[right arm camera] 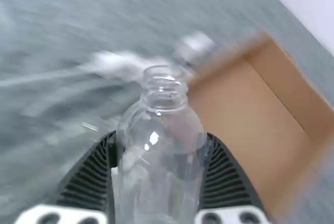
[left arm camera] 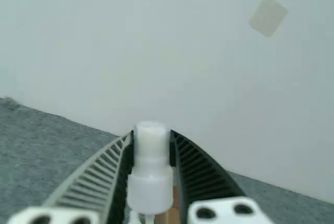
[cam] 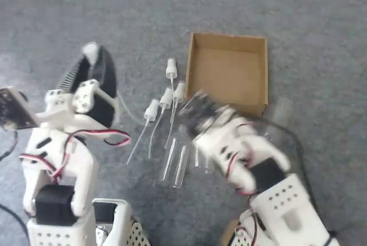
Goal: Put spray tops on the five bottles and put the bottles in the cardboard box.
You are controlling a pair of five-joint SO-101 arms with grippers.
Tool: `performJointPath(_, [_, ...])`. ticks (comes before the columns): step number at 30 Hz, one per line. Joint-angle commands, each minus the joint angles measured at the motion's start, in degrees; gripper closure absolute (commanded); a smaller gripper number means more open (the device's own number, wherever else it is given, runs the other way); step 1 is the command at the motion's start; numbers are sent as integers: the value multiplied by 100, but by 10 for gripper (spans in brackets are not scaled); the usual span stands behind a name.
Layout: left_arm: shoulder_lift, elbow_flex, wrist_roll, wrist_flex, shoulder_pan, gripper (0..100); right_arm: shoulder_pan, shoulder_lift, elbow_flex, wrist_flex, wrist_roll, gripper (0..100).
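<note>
spray top (cam: 152,109): 5 (4 on table (cam: 69,22), 1 in left pincer (left arm camera: 151,138)) | bottle (cam: 170,159): 3 distinct (2 lying, 1 in right pincer (right arm camera: 159,145)), others too blurred to count | box (cam: 226,74): 1 | arm (cam: 57,160): 2

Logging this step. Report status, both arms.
Left gripper shut on spray top, aloft. Right gripper shut on uncapped bottle near cardboard box. Nothing in the way seen.

Grey carpet (cam: 321,39), white wall (left arm camera: 156,36)
</note>
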Motion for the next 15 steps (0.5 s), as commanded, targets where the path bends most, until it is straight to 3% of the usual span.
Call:
performJointPath(1, [607,-734,-510,281,-422,990,1578,-171,-765,769,475,993])
performJointPath(8, [3095,-1516,-1899,862,-325,990,3785,-145,-985,901,1433,993])
performJointPath(15, [5626,-2466,-2690,1152,-316,989,4453,1631,-1196,901,2040,993])
